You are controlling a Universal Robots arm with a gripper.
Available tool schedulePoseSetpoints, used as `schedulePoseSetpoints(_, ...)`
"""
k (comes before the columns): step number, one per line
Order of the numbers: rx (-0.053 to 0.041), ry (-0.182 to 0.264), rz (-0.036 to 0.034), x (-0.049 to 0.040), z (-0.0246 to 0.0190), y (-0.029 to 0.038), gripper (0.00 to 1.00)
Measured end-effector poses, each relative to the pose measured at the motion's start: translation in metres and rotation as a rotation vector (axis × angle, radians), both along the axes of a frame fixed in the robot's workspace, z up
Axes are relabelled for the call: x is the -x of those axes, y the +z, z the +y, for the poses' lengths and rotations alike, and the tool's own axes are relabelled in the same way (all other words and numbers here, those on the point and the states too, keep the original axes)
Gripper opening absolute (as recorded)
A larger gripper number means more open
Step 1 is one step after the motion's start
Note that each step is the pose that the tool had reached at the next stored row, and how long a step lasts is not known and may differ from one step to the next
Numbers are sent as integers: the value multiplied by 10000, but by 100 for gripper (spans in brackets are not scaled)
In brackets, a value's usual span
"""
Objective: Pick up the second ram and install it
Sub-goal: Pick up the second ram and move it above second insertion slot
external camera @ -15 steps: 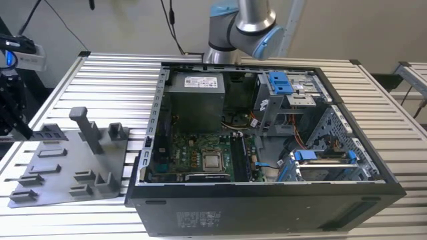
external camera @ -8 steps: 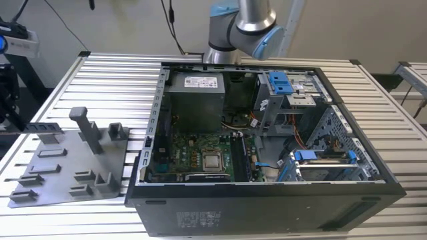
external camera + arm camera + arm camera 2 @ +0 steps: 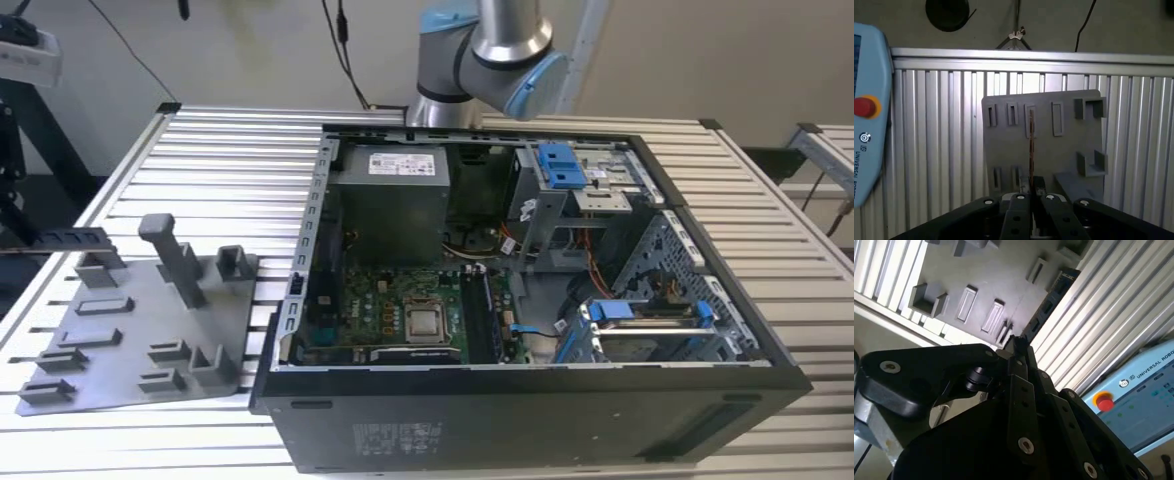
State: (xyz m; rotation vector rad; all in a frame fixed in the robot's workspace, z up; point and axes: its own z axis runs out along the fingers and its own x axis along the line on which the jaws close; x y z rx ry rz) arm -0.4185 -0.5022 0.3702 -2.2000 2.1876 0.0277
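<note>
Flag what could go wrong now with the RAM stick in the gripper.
The gripper seems to pinch the second ram by one end, so the long stick may tilt or slip. The grey fixture posts stand close by; a low swing could clip them.

Black hand [image 3: 1031, 192], the dark second ram [image 3: 1031, 140] in it, against a grey fixture plate [image 3: 1064, 150] and ribbed silver desk [image 3: 939, 150]; near the hand, a pale-blue pendant [image 3: 871, 145] with a red button [image 3: 865, 107].

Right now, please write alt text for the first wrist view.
The gripper, jaws shut, holds the second ram edge-on over a grey fixture plate on a slatted metal table. A teach pendant with a red button is also visible.
</note>
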Motion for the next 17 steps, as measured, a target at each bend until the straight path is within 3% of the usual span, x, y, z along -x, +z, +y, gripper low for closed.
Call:
schedulePoseSetpoints(8,-1,-42,-2,0,0,107,14)
schedulePoseSetpoints(17,-4,-68,-1,0,0,115,14)
